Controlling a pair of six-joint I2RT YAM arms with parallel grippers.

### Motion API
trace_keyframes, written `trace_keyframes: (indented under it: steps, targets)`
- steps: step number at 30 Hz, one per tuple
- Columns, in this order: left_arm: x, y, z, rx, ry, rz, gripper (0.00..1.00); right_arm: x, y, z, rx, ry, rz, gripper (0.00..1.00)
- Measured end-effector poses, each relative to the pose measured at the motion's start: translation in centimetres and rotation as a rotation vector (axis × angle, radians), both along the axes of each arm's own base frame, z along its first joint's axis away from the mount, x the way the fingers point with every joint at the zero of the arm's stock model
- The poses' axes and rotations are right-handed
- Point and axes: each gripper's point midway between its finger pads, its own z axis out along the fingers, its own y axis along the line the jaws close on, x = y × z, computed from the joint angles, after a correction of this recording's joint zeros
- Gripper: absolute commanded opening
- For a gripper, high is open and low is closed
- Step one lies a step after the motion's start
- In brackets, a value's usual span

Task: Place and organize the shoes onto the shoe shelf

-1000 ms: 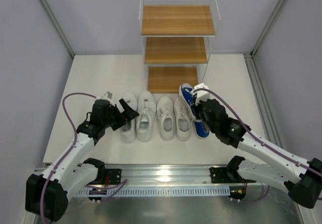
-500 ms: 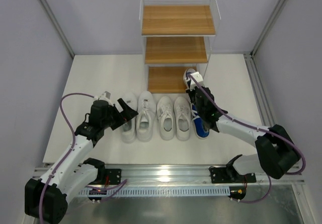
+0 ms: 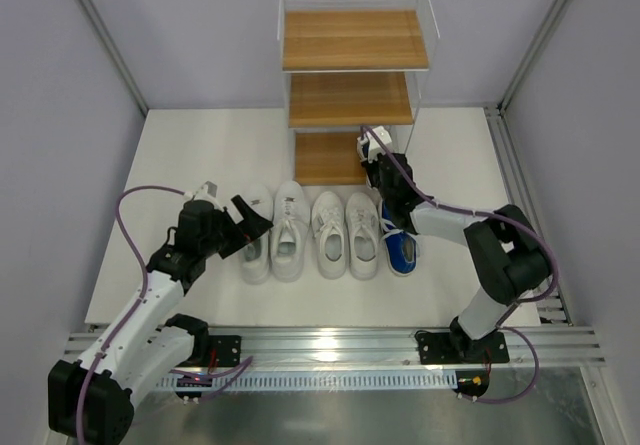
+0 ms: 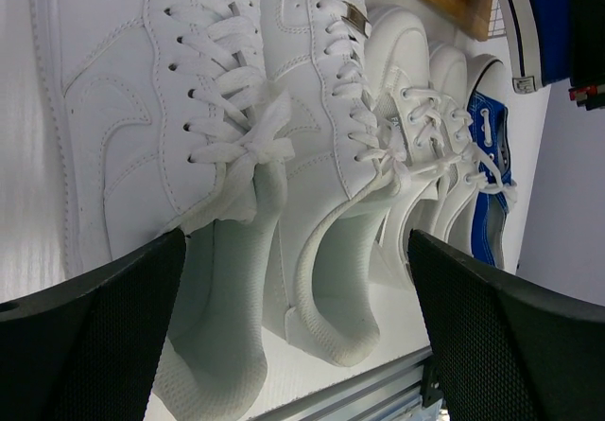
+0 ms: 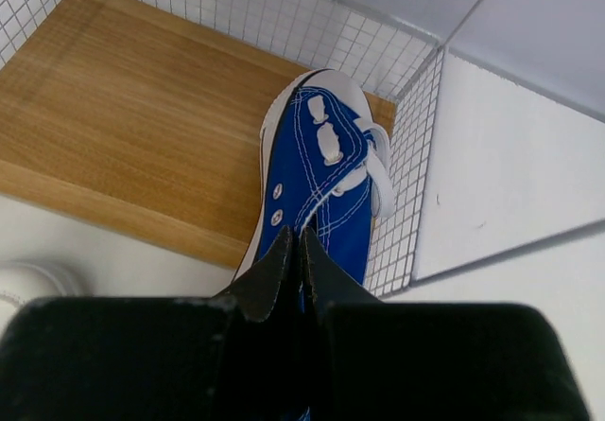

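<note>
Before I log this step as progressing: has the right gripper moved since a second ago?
Yes. The right gripper, shut on a blue shoe, has moved away from the robot's base to the shelf, over its bottom board.

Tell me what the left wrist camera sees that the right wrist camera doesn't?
Only the left wrist view shows the four white sneakers in a row, the blue sneaker on the table beyond them, and the open left tool. Only the right wrist view shows, close up, the right tool shut on the other blue sneaker, its toe over the bottom board. Both show that held sneaker and some of that board.
</note>
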Motion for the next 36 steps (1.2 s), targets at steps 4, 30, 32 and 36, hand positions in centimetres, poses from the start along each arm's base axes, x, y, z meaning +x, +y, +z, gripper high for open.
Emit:
trace_keyframes:
  steps: [4, 30, 32, 36]
  targets:
    - [0.0, 0.1, -0.1, 0.002, 0.000, 0.003, 1.00, 1.8, 0.8, -0.4, -0.011, -0.018, 0.002, 0.04]
    - [-0.2, 0.4, -0.3, 0.017, 0.006, 0.012, 1.00, 7.4, 0.0, -1.3, -0.169, -0.026, -0.149, 0.23]
    - [-0.2, 0.4, -0.4, 0.017, 0.007, 0.012, 1.00, 7.3, -0.5, -1.3, -0.180, -0.019, -0.178, 0.27]
    - [-0.2, 0.4, -0.4, 0.017, 0.009, 0.012, 1.00, 6.7, -1.8, -1.3, -0.207, 0.004, -0.244, 0.36]
